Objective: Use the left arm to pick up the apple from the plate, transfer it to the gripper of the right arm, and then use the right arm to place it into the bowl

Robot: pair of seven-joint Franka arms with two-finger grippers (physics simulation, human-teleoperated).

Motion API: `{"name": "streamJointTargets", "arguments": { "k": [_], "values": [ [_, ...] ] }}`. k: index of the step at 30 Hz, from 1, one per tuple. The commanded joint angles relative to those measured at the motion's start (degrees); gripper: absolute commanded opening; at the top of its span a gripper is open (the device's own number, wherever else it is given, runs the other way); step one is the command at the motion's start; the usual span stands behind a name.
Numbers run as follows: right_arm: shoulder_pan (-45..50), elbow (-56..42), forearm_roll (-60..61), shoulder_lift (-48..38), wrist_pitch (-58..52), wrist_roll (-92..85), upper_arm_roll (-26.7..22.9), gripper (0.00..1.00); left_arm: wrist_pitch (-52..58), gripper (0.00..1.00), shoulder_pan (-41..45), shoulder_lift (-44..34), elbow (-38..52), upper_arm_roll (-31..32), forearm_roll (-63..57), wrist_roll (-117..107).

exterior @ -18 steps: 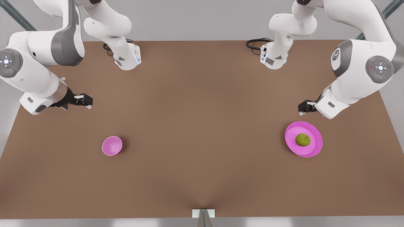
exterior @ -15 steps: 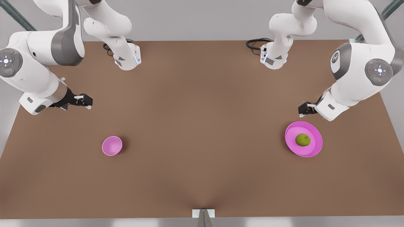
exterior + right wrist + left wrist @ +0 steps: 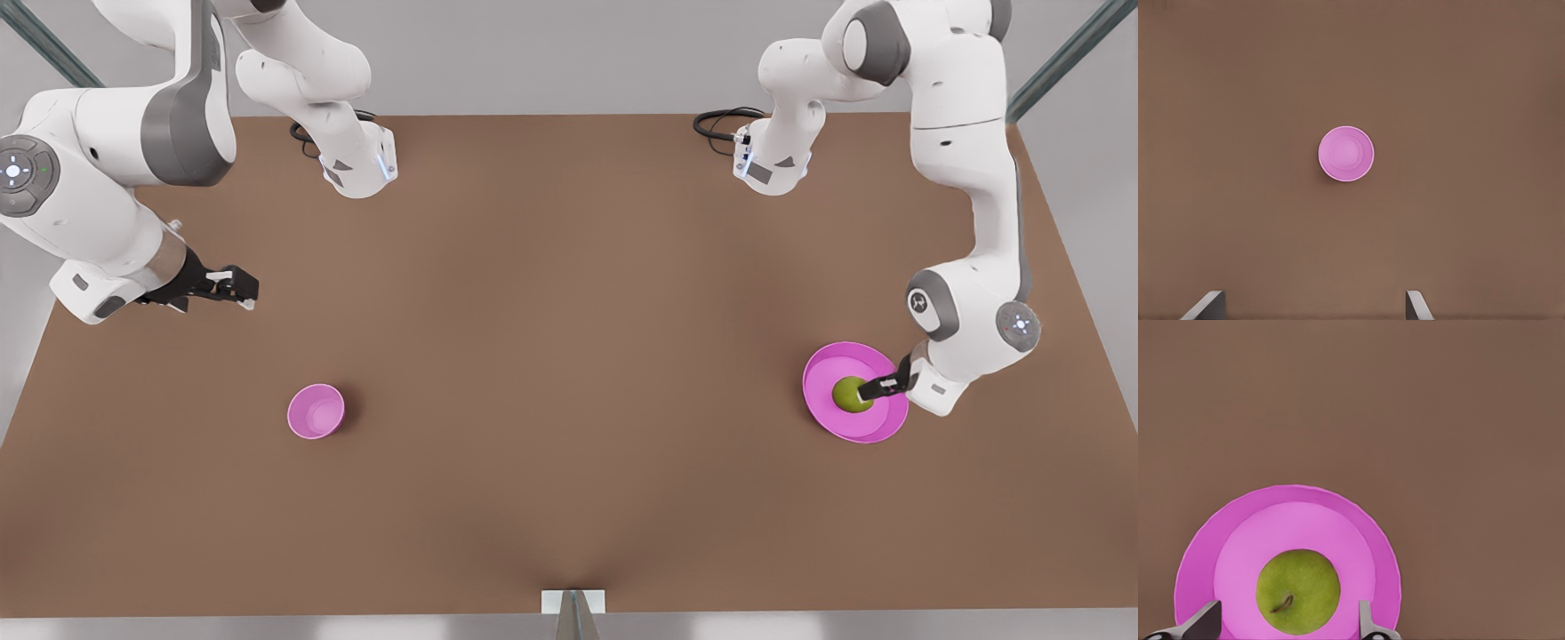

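Note:
The yellow-green apple lies in the middle of the wide pink plate on the front view's right. My left gripper has come down to it from the right, low over the plate. In the left wrist view the apple sits on the plate with my left gripper open and one finger on each side, apart from the fruit. The small pink bowl stands on the front view's left. My right gripper hangs open behind it, high above the bowl, right gripper holding nothing.
Both arm bases stand at the brown table's far edge, with a black cable loop by the one on the front view's right. A small white bracket sits at the near edge. Bare tabletop lies between bowl and plate.
The left arm has swung down and forward, bringing its gripper from behind the plate to the apple. The right arm has barely shifted.

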State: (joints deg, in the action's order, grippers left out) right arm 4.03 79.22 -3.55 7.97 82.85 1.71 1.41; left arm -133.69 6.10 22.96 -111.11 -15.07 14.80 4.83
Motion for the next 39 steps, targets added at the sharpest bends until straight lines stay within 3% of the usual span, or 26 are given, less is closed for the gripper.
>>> {"name": "streamJointTargets", "arguments": {
  "k": [1,12,26,30,39],
  "values": [
    [0.0,0.0,0.0,-0.1,0.0,0.3,0.0,1.00,-8.3,1.00,0.2,0.2,-2.2,0.2,1.8,8.1],
    [-0.1,0.0,0.0,-0.1,0.0,0.2,0.0,1.00,-13.6,1.00,0.1,6.2,-5.0,0.3,1.5,8.8],
    [0.5,-0.2,0.0,0.0,0.1,0.2,0.3,1.00,-14.6,1.00,0.1,8.3,-5.4,0.8,1.6,8.8],
    [-0.2,-0.2,0.0,0.1,0.2,-1.6,0.1,1.00,-14.6,0.86,0.1,8.6,-5.4,0.9,1.6,8.7],
    [-0.8,-0.2,0.0,0.4,0.8,-1.4,-0.2,1.00,-14.5,0.80,0.1,9.2,-5.3,1.0,1.6,8.6]
  ]
}}
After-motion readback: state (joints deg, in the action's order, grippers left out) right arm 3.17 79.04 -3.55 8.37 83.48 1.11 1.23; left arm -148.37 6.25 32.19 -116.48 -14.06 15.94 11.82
